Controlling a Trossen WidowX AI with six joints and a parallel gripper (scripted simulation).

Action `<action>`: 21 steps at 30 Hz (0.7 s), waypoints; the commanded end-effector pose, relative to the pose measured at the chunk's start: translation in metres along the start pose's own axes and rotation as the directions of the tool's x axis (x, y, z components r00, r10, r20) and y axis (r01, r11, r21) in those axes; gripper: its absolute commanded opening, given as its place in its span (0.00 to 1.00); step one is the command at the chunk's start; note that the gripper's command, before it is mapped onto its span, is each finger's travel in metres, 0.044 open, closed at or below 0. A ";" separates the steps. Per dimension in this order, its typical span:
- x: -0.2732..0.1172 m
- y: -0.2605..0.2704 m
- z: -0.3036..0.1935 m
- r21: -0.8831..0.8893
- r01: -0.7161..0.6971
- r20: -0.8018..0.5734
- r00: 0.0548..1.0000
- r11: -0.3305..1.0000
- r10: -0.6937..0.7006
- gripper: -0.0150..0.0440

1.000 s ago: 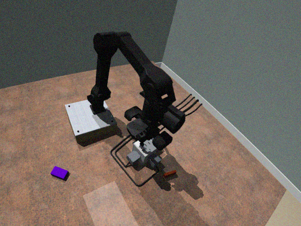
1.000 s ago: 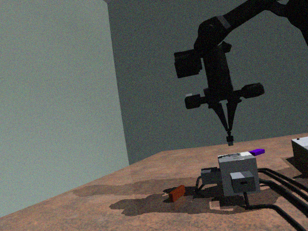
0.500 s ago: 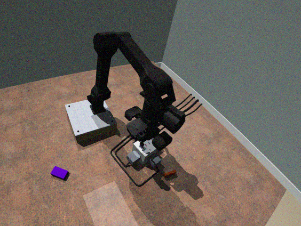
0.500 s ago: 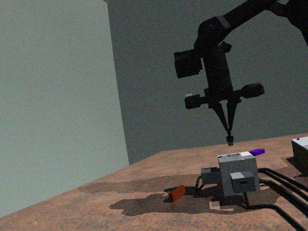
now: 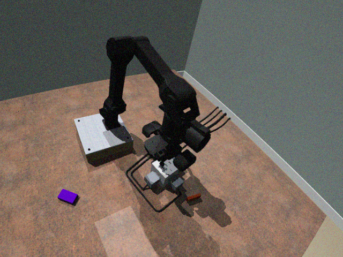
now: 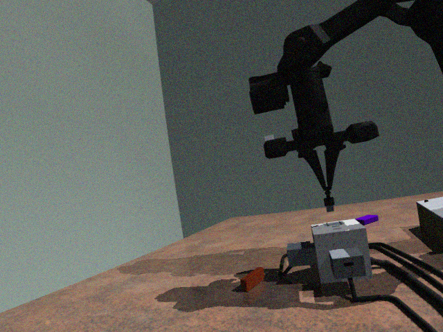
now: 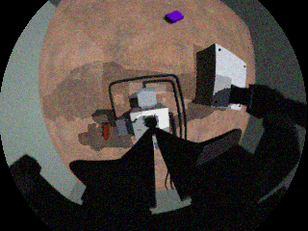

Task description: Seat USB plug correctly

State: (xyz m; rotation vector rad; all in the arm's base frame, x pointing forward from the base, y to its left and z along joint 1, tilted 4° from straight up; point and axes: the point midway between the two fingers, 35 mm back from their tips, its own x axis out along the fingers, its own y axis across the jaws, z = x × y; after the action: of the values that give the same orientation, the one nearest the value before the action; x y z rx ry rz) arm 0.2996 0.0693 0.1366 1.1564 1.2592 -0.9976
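Note:
The pale grey power cube (image 5: 167, 180) (image 6: 339, 240) (image 7: 164, 115) stands on the table, with socket markings (image 6: 334, 223) on its top face. My gripper (image 6: 327, 192) (image 7: 152, 131) points down above the cube and is shut on the USB plug. The small black USB plug (image 5: 162, 166) (image 6: 329, 201) (image 7: 151, 120) hangs from the fingertips, its grey metal end downward. In the exterior view, a gap shows between the metal end and the cube's top, so the plug is out of the socket. Which way round it faces is too small and dark to tell.
Grey adapters (image 5: 151, 178) (image 6: 300, 254) (image 7: 122, 127) sit on two cube sides, with black cables (image 5: 142, 193) (image 6: 404, 272) (image 7: 112, 98) around. An orange block (image 5: 193, 196) (image 6: 252, 279) (image 7: 106, 131) lies nearby. A purple block (image 5: 67, 196) (image 6: 367, 219) (image 7: 174, 16) lies farther off.

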 end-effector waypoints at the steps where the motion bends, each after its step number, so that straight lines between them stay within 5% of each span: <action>1: 0.001 0.000 -0.001 -0.002 0.000 -0.007 1.000 1.000 0.000 0.25; 21: 0.003 0.000 -0.002 0.000 0.001 -0.024 1.000 1.000 -0.001 0.25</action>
State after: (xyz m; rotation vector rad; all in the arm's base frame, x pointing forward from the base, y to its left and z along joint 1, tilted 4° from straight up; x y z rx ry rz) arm 0.2993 0.0709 0.1344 1.1713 1.2722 -0.9916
